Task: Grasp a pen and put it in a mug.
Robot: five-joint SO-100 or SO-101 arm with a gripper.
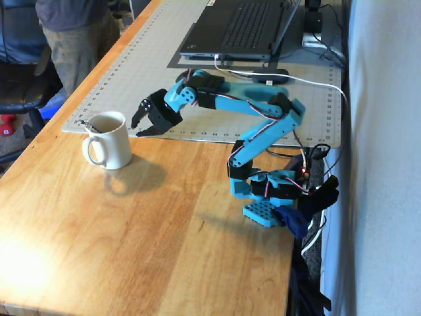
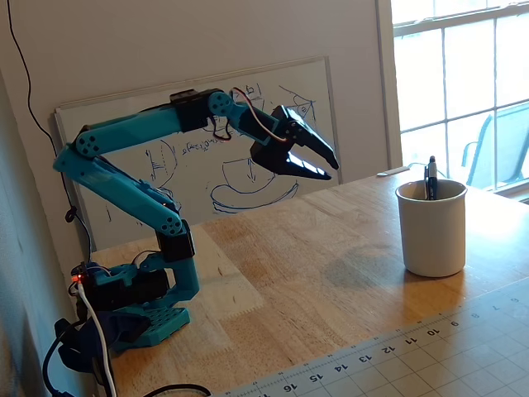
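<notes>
The cream-white mug [image 1: 109,141] stands on the wooden table, its handle toward the camera in a fixed view. The black pen [image 2: 431,175] stands inside the mug [image 2: 432,230], leaning on the rim with its top poking out; only its silvery end [image 1: 84,123] shows in the other fixed view. My blue arm is folded back. The gripper [image 1: 138,129] hangs in the air to the right of the mug, apart from it. Its black fingers are open with nothing between them. From the side, the gripper [image 2: 331,170] points down toward the table, well left of the mug.
A grey cutting mat [image 1: 197,85] lies behind the mug with an open laptop [image 1: 243,26] on it. Cables run to the arm's base [image 1: 266,197]. A person [image 1: 72,33] and a chair stand off the table's left edge. A whiteboard [image 2: 124,149] leans against the wall.
</notes>
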